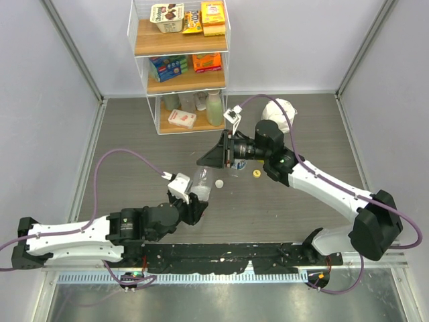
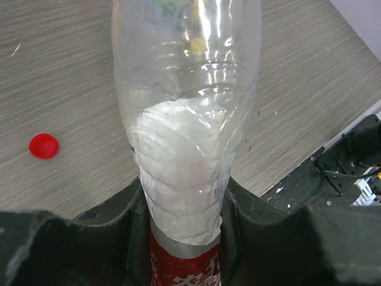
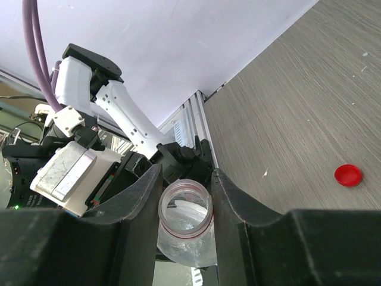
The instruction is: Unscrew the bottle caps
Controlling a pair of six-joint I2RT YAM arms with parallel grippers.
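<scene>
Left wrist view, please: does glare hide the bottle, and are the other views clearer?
Left wrist: bright glare streaks wash out the upper wall of the bottle; the red cap is sharp. Right wrist: the bottle's open mouth reads clearly, with little glare. Top external: even light, soft shadows, bottle small and pale.

Both arms wear smooth white shells over chunky black joints: the left arm (image 1: 74, 238) runs along the lower left of the overhead frame, the right arm (image 1: 328, 184) along the right, with a bulky black shoulder (image 1: 372, 228). A purple cable (image 1: 127, 155) loops along each one. The left gripper (image 1: 199, 201) and right gripper (image 1: 216, 157) are matte black with broad, curved fingers (image 3: 138, 208). A small white camera box (image 1: 179, 184) is mounted at each wrist
</scene>
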